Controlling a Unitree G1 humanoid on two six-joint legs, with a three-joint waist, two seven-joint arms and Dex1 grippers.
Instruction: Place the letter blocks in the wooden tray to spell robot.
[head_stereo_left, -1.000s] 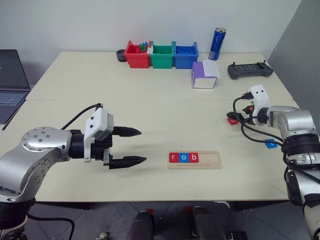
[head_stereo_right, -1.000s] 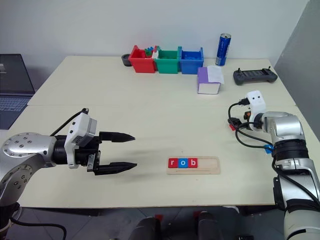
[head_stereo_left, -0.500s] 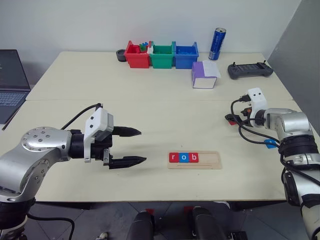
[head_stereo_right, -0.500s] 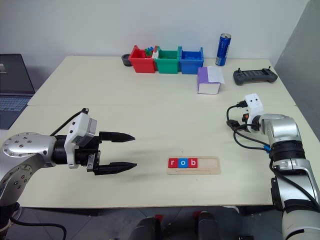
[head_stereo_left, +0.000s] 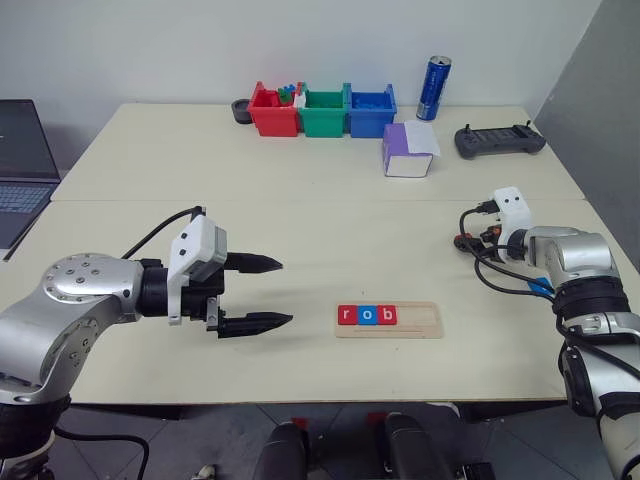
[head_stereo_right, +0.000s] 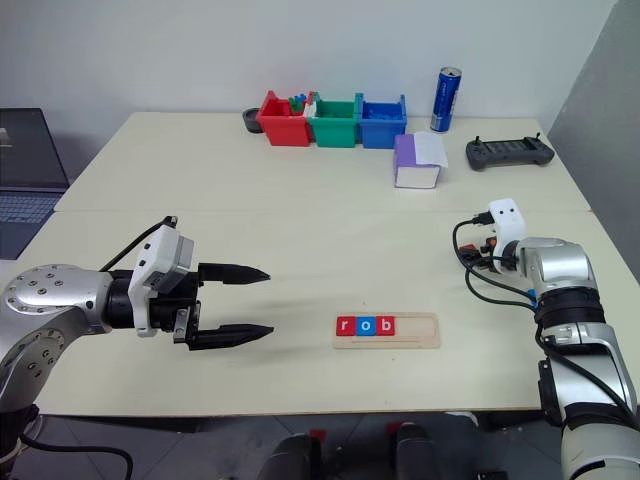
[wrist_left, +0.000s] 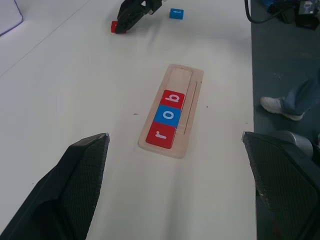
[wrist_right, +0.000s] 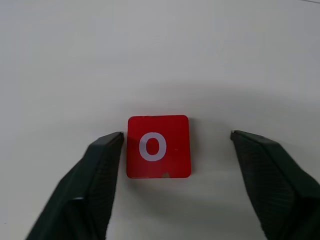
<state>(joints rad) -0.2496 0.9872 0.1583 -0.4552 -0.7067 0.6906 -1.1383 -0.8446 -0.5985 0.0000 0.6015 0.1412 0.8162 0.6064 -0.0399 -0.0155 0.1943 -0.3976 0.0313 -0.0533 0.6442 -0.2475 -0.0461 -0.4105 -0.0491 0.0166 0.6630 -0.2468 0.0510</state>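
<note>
Holding three tiles that read r, o, b at its left end, the wooden tray lies near the table's front edge, its right half bare. The right gripper straddles a red o tile on the table, fingers apart, one touching its edge. A blue tile lies nearby. The left gripper hangs spread wide, grasping nothing.

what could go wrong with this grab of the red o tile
The right tool straddles the red o tile off-centre: one finger nearly touches it, the other stands clear, so closing may push or twist the flat tile. The blue tile lies nearby and could get nudged.
</note>
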